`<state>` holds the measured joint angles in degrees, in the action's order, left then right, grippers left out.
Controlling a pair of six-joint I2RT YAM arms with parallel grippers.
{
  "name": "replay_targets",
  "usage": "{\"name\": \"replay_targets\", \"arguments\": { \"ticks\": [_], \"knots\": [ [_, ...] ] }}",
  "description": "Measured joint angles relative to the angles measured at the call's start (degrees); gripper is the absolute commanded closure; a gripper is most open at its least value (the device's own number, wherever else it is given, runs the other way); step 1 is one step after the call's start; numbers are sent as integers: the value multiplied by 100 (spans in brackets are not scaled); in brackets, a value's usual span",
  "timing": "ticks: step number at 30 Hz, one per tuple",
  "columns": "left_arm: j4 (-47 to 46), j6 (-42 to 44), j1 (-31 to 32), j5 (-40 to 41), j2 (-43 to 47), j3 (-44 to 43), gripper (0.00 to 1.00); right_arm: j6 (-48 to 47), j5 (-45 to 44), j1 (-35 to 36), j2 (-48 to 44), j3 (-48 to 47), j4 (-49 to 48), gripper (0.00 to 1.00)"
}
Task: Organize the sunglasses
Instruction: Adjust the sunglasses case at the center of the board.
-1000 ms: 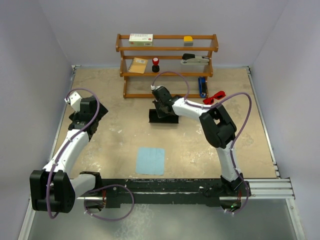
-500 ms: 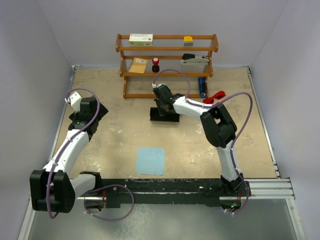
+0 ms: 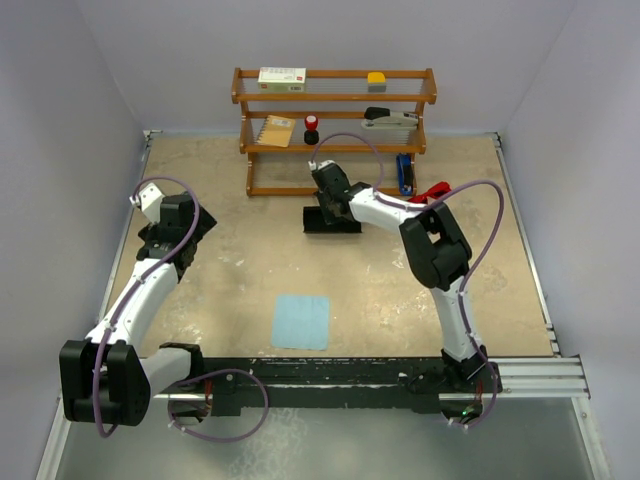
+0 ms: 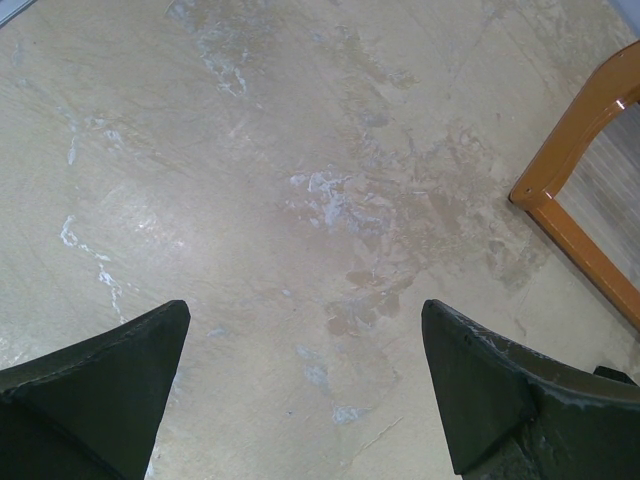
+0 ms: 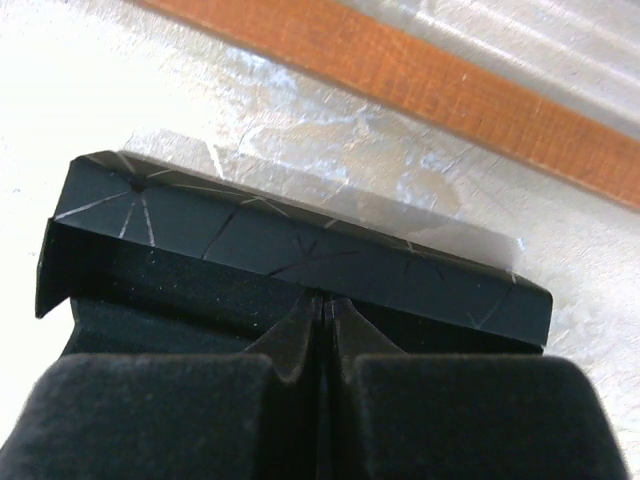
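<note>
The case [image 3: 333,222] was shifted toward the far edge of the table [image 3: 230,290] by the right gripper [image 3: 329,203], its fingers pressed together. The left gripper [image 4: 305,312] was spread. Case positioning was judged underway, and the sunglasses [image 3: 434,190] required fetching next.

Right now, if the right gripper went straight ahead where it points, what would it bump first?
The black case: the shut right gripper seems to touch its edge. The wooden shelf rail lies beyond.
</note>
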<state>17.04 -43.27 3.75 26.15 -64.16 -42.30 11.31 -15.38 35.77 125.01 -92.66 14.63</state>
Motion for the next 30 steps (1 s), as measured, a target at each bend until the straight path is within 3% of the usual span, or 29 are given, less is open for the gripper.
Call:
{"name": "replay_targets", "arguments": {
  "ticks": [16, 30],
  "knots": [
    [0, 46, 0, -28, 0, 0, 4, -55, -48, -229, -111, 155, -168, 100],
    [4, 85, 0, -90, 0, -26, 4, 11, -15, -129, -999, 645, -214, 100]
  ]
}}
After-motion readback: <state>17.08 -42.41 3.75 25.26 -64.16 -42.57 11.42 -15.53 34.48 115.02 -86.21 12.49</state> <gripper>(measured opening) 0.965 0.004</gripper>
